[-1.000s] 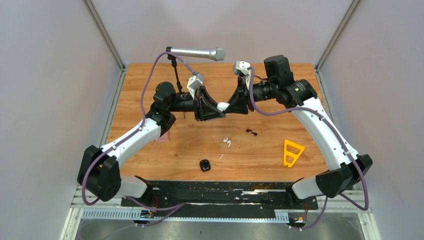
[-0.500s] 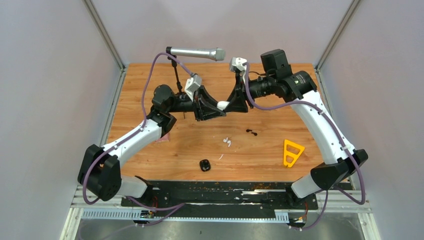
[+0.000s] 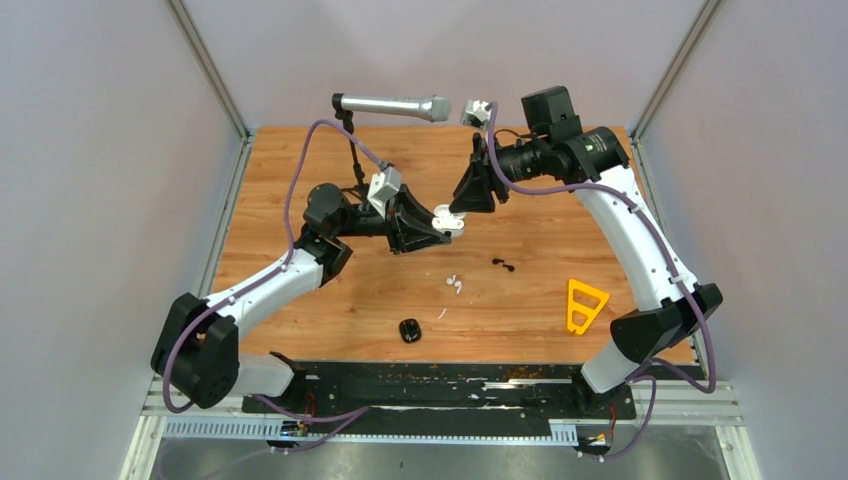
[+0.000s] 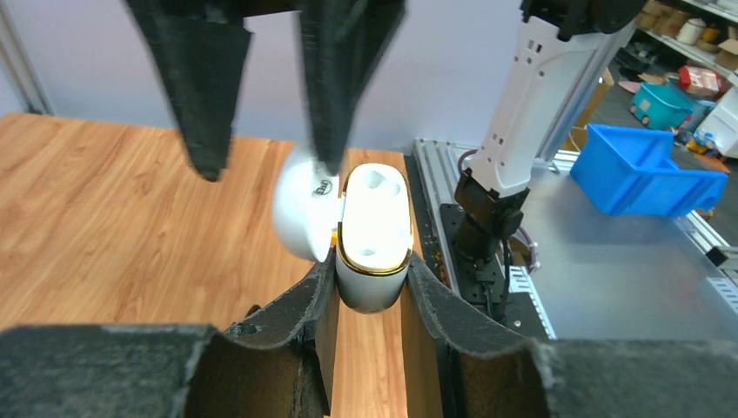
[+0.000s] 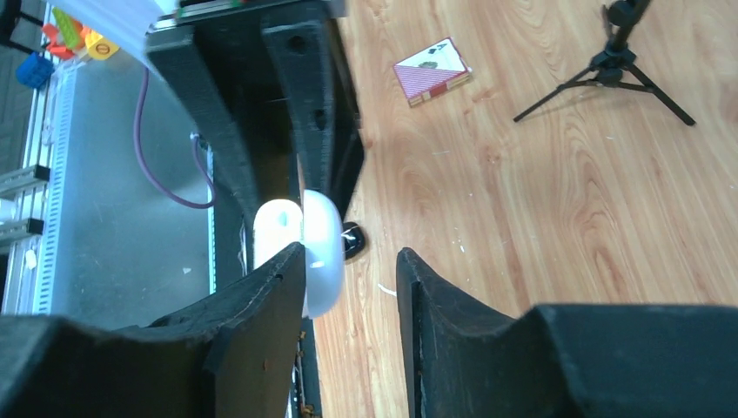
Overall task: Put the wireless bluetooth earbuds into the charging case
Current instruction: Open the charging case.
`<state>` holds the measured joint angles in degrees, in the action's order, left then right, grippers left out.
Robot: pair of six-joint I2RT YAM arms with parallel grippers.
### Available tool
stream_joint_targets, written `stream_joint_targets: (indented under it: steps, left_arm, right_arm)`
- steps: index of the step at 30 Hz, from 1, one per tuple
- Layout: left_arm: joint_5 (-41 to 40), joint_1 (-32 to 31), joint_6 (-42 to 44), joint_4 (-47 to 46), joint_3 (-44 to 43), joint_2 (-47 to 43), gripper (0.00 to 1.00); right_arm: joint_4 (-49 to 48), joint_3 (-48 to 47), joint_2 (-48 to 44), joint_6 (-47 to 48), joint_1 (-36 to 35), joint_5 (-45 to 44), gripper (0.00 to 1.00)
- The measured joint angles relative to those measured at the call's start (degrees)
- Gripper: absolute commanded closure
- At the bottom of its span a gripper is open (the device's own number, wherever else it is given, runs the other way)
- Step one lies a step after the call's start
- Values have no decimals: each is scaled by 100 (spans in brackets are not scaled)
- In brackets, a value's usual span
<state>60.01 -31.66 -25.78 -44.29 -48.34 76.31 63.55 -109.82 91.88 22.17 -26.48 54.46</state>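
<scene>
Overhead, wooden table [image 3: 540, 300], grey walls [image 3: 100, 200]. Left gripper [image 4: 370, 279] clamps lid-open white charging case [image 4: 374, 226] midair; right gripper [image 5: 348, 261] alongside, fingers spread.

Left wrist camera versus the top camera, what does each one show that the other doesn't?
Only the left wrist view shows the white charging case from its open end: lid flipped aside, gold rim, two empty sockets. It also catches a blue bin off the table. Only the top view shows the white earbuds, black earbuds, black case, yellow triangle and microphone. Both show the left gripper clamped on that case, with the right gripper open close by.
</scene>
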Motion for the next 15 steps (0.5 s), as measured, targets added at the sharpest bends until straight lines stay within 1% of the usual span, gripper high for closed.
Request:
stream_joint_targets:
  steps: [4,9,12,15]
  left_arm:
    - [-13,-83,39,-42,24,-103,100]
    - [-63,-79,42,-50,81,-149,100]
    - [-129,-81,46,-55,114,-164,100]
    - [-214,-81,46,-61,190,-168,100]
  right_arm:
    - [-44,-46,37,-157,164,98,57]
    - [-63,-46,42,-240,164,166,57]
    - [-48,-61,44,-264,177,199,54]
    - [55,-382,94,-258,205,267,49]
